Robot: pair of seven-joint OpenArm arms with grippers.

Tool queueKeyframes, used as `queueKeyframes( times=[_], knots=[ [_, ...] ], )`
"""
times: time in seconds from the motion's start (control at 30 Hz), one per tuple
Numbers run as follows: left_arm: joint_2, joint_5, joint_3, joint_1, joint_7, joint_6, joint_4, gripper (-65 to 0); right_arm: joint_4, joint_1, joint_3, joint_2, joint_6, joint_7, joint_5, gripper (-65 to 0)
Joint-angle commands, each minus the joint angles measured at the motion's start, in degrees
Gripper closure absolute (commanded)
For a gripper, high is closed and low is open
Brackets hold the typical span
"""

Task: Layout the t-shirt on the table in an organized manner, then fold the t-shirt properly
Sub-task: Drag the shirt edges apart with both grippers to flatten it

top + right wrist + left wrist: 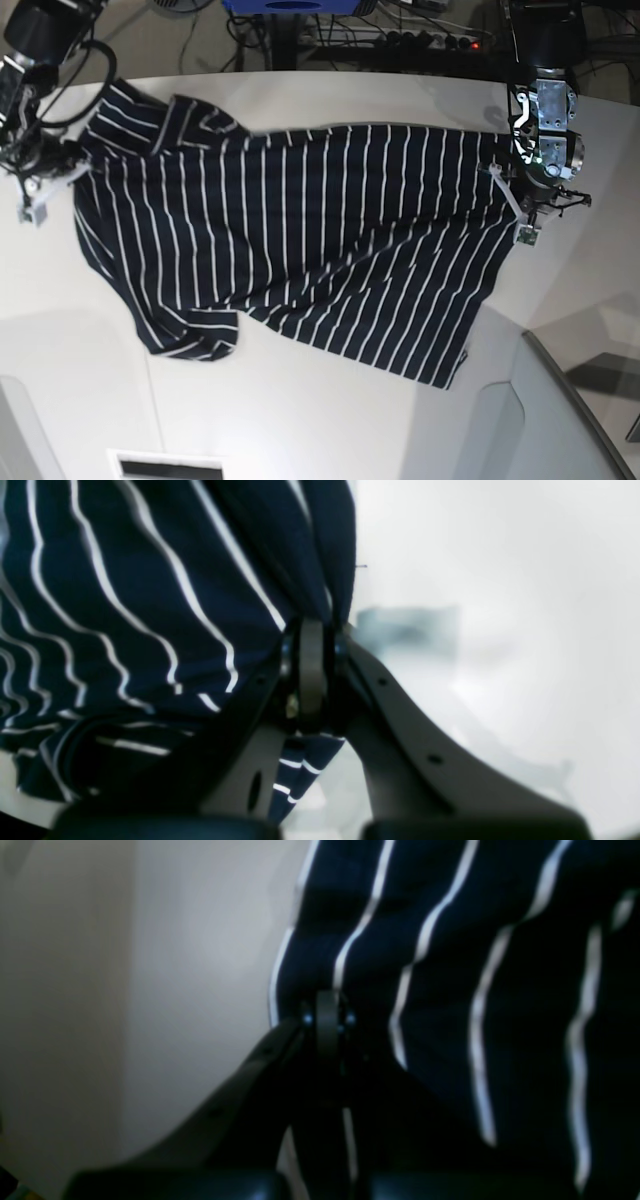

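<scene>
So the dark navy, thin-white-striped cloth t-shirt (300, 240) is spread across the big smooth white tabletop (330, 420), stretched out sideways between the two arms. It's not flat yet, the lower edge runs at a slant and one short sleeve (195, 335) is folded under near the front of the table.

From where I'm standing, the left gripper (327, 1012) is over on the right side of the table, and it's pinched tight on the shirt's edge there; in the left wrist view the striped cloth bunches right into the closed tips and fans out above and to the right. The right gripper (312, 645) is at the opposite end, on my left, clamped on the other edge of the shirt, with the fabric gathered into folds at its tips and hanging off to its left. Both ends of the shirt sit right at the grippers, with the body of it stretched between them.
</scene>
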Motion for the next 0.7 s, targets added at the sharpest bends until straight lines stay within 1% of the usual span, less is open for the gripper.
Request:
queueKeyframes(
  times=[0.0, 0.13, 0.2, 0.33, 0.4, 0.43, 0.5, 0.57, 0.67],
  knots=[
    [-0.11, 0.52, -0.03, 1.10, 4.79, -1.15, -0.68, 0.0, 2.77, 0.16, 0.40, 0.68, 0.03, 0.43, 0.40, -0.3],
    [0.06, 0.52, -0.03, 1.63, 4.97, -1.15, -0.68, 0.0, 7.96, -2.03, 1.63, -0.81, -1.20, -2.91, 0.40, -0.3],
    [0.24, 0.52, -0.03, 1.98, 4.97, -1.15, -0.33, 0.0, 9.54, -2.74, 1.46, -1.34, -1.20, -3.88, 0.40, -0.3],
    [0.50, 0.43, -0.03, 3.83, 5.06, -1.15, 6.53, 0.0, 13.67, -3.09, 1.46, -3.19, -1.20, -6.43, 0.40, -0.6],
    [0.59, 0.26, -0.03, 4.71, 5.23, -1.15, 10.75, 0.0, 16.93, -3.35, 1.46, -3.54, -1.20, -7.04, 0.40, -0.8],
    [0.68, 0.26, -0.03, 4.97, 6.20, -1.15, 13.30, 0.0, 18.68, -3.79, 1.28, -3.89, -1.20, -7.13, 0.40, -0.8],
    [1.47, 0.35, -0.03, 4.80, 10.33, -1.15, 17.60, 0.0, 22.02, -4.06, 1.02, -3.98, -1.20, -6.96, 0.40, -0.8],
    [2.00, 0.08, -0.03, 4.88, 13.14, -1.15, 22.26, 0.0, 24.66, -4.06, 1.02, -3.98, -1.20, -7.40, 0.40, -0.6],
    [2.70, -0.01, 0.24, 5.24, 14.37, -1.15, 27.27, 0.0, 26.16, -3.88, 1.02, -3.98, -1.29, -10.30, 0.40, -0.5]
  ],
)
